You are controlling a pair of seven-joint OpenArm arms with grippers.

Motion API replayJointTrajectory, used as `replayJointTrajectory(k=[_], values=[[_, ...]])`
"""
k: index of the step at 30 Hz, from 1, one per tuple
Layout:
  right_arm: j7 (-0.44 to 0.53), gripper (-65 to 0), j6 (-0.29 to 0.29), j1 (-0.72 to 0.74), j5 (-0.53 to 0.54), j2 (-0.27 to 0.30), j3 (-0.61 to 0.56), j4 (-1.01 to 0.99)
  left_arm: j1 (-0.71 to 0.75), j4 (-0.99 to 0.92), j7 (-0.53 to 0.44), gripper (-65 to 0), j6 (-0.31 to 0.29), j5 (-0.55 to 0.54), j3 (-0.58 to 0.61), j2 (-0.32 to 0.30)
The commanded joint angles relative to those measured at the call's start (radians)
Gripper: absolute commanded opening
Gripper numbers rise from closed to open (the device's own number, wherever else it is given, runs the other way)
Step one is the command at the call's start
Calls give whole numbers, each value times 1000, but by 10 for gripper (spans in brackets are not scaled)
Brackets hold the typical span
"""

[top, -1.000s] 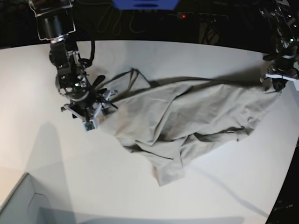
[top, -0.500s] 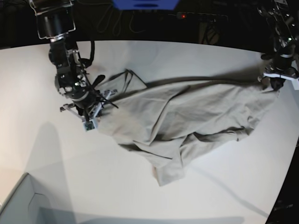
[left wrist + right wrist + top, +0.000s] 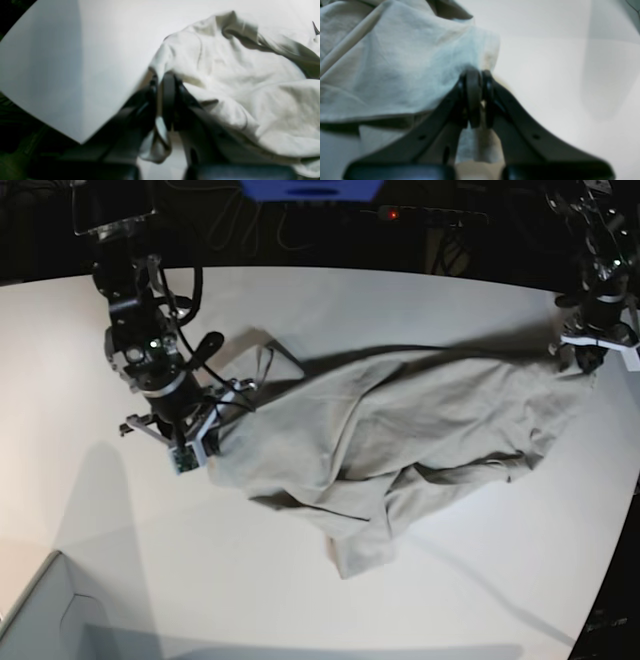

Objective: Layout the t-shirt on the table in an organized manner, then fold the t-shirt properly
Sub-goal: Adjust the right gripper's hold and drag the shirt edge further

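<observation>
Overhead, the crumpled light beige-grey cotton t-shirt (image 3: pixel 400 445) lies stretched across the smooth white table (image 3: pixel 420 300). In the left wrist view, the left gripper (image 3: pixel 162 100) is clamped on a cloth fold. In the right wrist view, the right gripper (image 3: pixel 477 97) pinches another edge. No label or writing is readable.

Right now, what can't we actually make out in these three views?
- Collar, sleeves, neck label: lost in the bunched folds of the t-shirt, base view.
- Which part of the shirt the left gripper and right gripper pinch: wrist views too blurred and close.
- Left gripper grip: base view, near the frame edge, too small.
- Table's near edge: cut off by the frame.
</observation>
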Motion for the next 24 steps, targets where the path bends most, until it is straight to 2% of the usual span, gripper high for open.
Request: replayJointTrajectory(k=[1,8,16,24], values=[[20,-650,-2,15,-3,6,21,-3,1,21,-27,-650,-3,-8,-5,-13],[20,-650,-2,15,-3,6,47,-100,1,21,-27,-650,-3,-8,-5,-13],[28,-480,-2,15,-3,6,50,-153,-7,21,-25,-650,-3,-8,-5,-13],[20,-380,-2,81,-3,6,52,-186,-7,21,-27,-650,-3,-8,-5,-16]])
